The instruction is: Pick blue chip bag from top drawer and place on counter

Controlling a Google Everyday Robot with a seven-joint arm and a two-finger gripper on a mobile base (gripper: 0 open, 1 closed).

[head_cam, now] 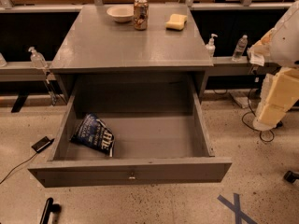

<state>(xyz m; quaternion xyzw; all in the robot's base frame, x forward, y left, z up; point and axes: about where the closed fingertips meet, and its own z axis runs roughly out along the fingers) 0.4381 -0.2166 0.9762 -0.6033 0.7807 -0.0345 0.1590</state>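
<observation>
The drawer [163, 169] stands wide open toward me, its flat front panel nearest and a small knob [132, 175] at the middle of that panel. The bag [93, 134] lies inside on the drawer floor, in the near left corner, crinkled and dark blue with white lettering, tilted with one end up against the left wall. The rest of the drawer floor is bare grey metal. Above and farther back is the grey tabletop [131, 45]. Along its far edge sit a pale bowl [120, 13], a can [140, 14] just right of it, and a yellow sponge [176, 21] farther right, apart from the can. The gripper [271, 108] hangs at the right edge of the scene, cream-coloured under a white arm shell, over the floor and well apart from both drawer and bag. It touches nothing I can see, and it is wide open. A pump bottle [211, 45] and a clear bottle [240, 47] stand on the ledge right of the cabinet. Another pump bottle [35, 57] stands on the left ledge. A blue tape cross [236, 206] marks the near floor.
</observation>
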